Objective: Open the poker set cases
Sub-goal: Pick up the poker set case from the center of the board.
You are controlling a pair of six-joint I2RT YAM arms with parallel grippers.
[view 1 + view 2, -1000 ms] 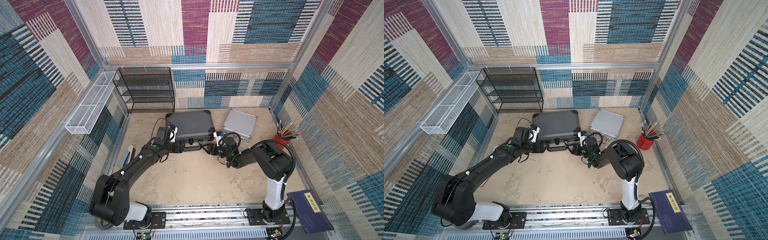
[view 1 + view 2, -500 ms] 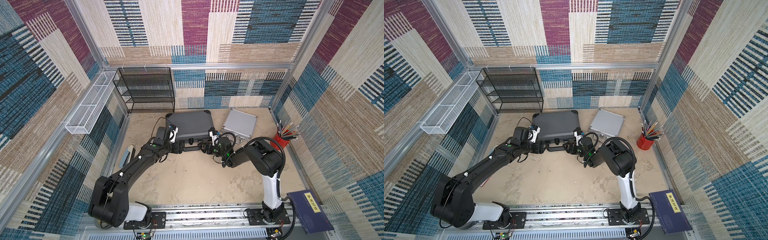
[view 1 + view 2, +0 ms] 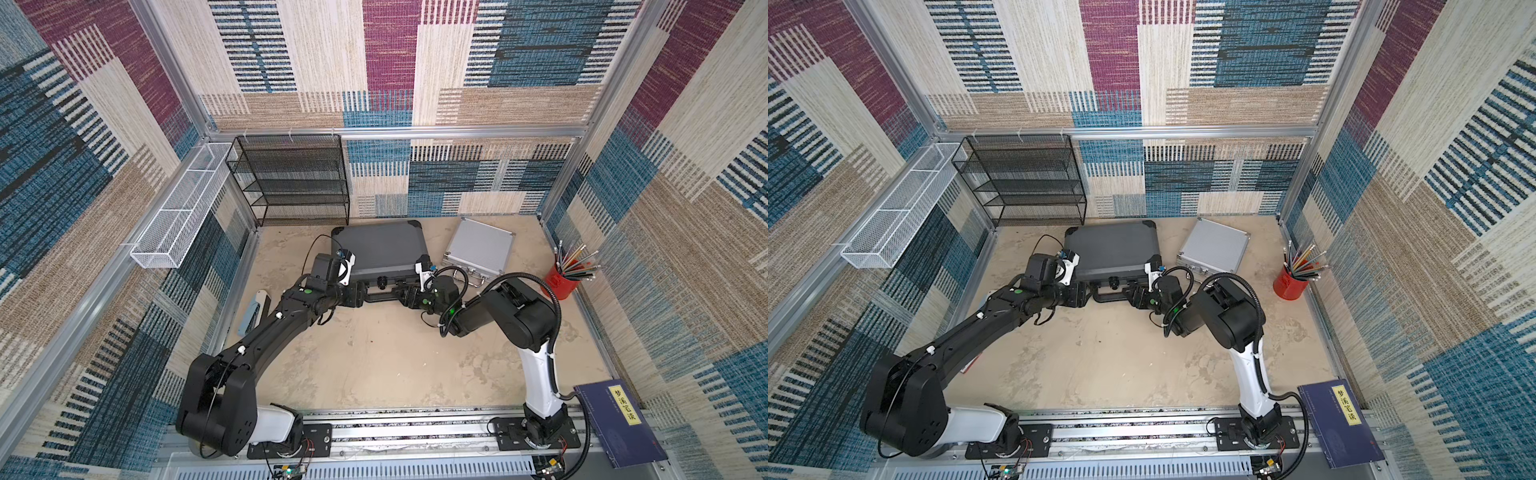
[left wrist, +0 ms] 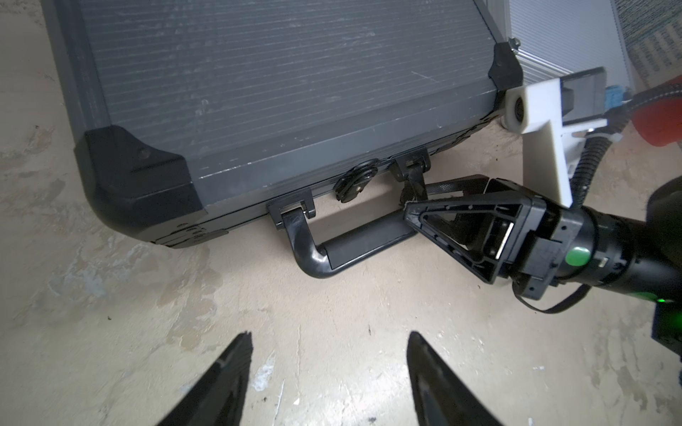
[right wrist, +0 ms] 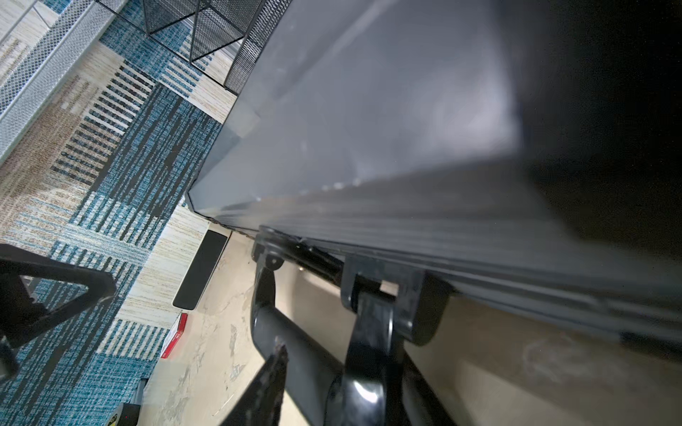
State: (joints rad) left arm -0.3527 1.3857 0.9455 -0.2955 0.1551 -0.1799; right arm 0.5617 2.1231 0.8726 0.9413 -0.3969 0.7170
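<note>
The large dark grey poker set case [image 3: 380,249] [image 3: 1113,249] lies shut on the floor, its black handle [image 4: 361,247] pointing towards me. The smaller ribbed silver case [image 3: 478,247] [image 3: 1214,247] lies shut to its right. My left gripper [image 4: 326,343] stands open over bare floor just short of the handle's left end, with nothing between its fingers. My right gripper [image 4: 424,206] [image 5: 324,372] is closing round the handle's right end. One fingertip [image 5: 275,363] is at the handle bar; the other is hidden behind the handle's arm.
A black wire-mesh rack [image 3: 291,178] stands against the back wall behind the grey case. A white wire basket [image 3: 178,208] hangs on the left wall. A red cup of pencils [image 3: 563,282] stands at the right wall, and a blue book [image 3: 619,419] lies at the front right.
My right gripper has moved left along the case front to the handle's right end and is closing on it. The left arm has hardly moved.
</note>
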